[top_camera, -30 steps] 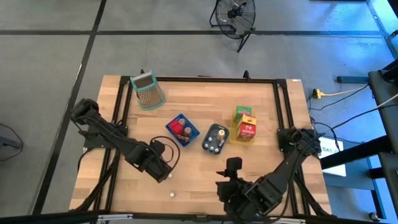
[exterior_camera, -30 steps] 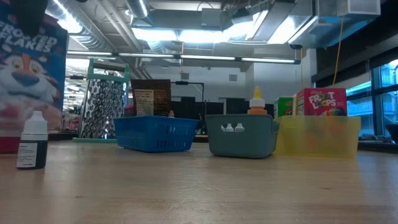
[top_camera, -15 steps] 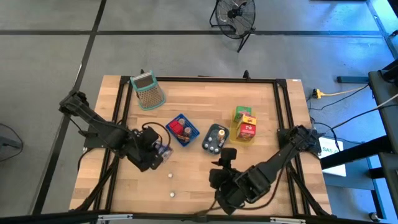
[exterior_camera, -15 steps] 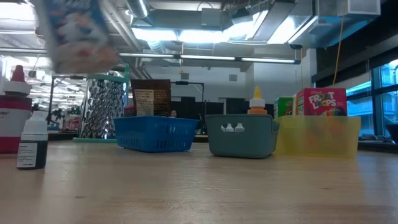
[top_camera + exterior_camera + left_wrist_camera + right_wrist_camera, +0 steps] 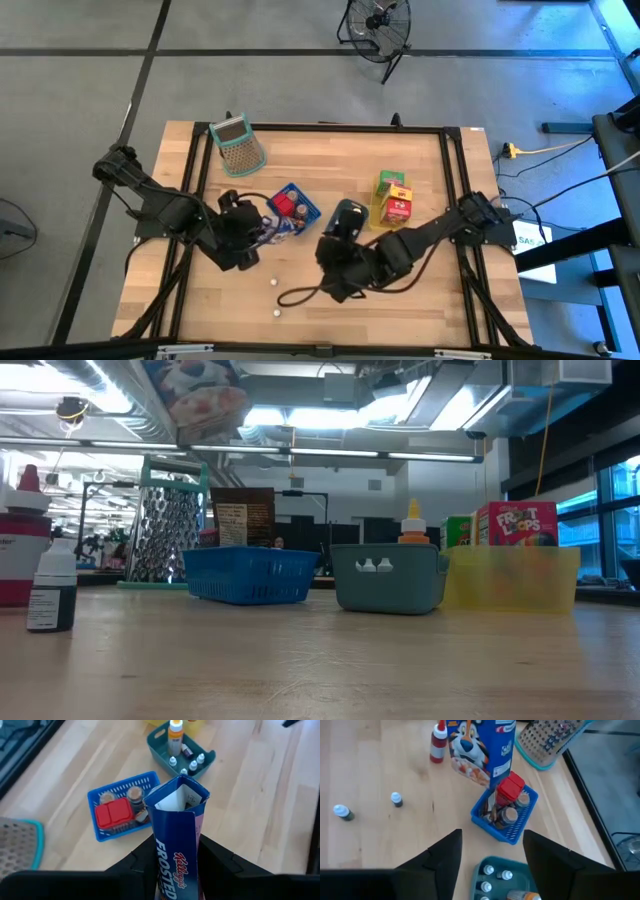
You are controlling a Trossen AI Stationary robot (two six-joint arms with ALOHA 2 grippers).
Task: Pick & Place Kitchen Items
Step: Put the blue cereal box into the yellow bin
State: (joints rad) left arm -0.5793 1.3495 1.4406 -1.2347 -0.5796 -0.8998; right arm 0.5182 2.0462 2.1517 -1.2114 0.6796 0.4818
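While aloft in left claw, cereal box, base hidden

Tabletop: pale wood planks, matt, fine grain; cereal box: printed cardboard, slight gloss; blue basket: slotted plastic; teal bin: smooth plastic, matt; yellow tray: translucent plastic; grater: perforated shiny metal, teal plastic frame; dropper bottles: glossy plastic, white caps.
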